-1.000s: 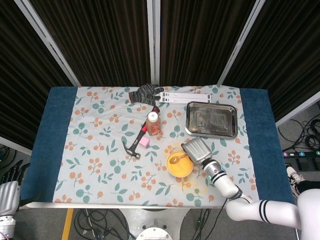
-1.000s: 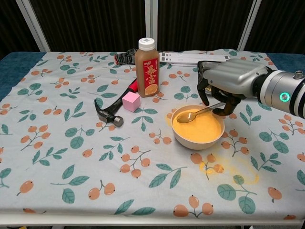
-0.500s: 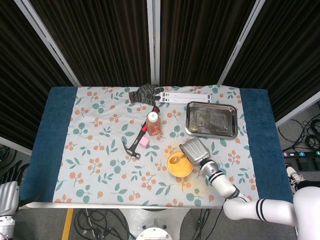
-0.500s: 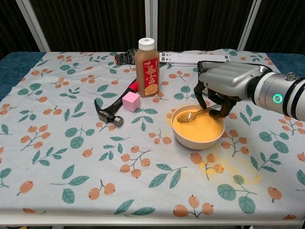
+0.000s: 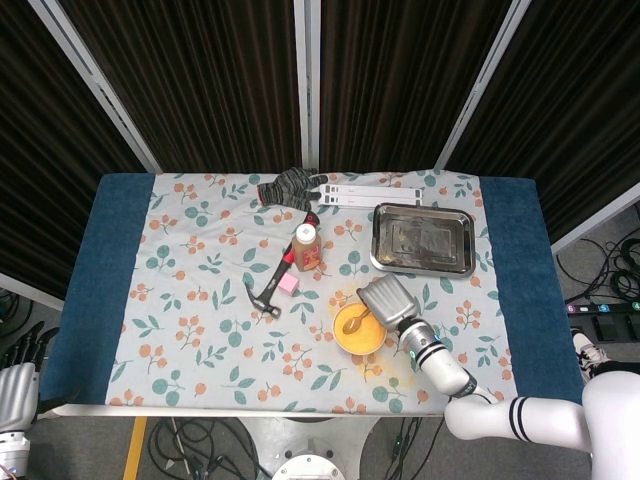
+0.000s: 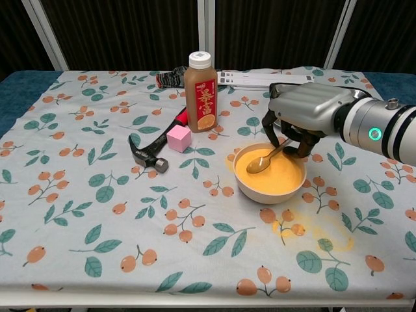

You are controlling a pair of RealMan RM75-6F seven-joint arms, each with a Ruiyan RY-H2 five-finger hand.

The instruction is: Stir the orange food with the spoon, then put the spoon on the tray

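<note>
I've got the spoon [image 6: 265, 160] pinched by its handle in my right hand [image 6: 305, 114], its scoop sitting in the orange food [image 6: 273, 174] in the bowl [image 6: 263, 192]. This is the stirring step, I'd say. Next I need to sweep the scoop around without tipping the bowl, then lift and carry it back to the tray [image 5: 422, 240] behind. My left hand [image 5: 16, 392] hangs off the table's corner; it's open and empty.

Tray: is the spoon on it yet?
No. The spoon is in the right hand, its tip in the bowl of orange food, and the tray holds nothing.
</note>
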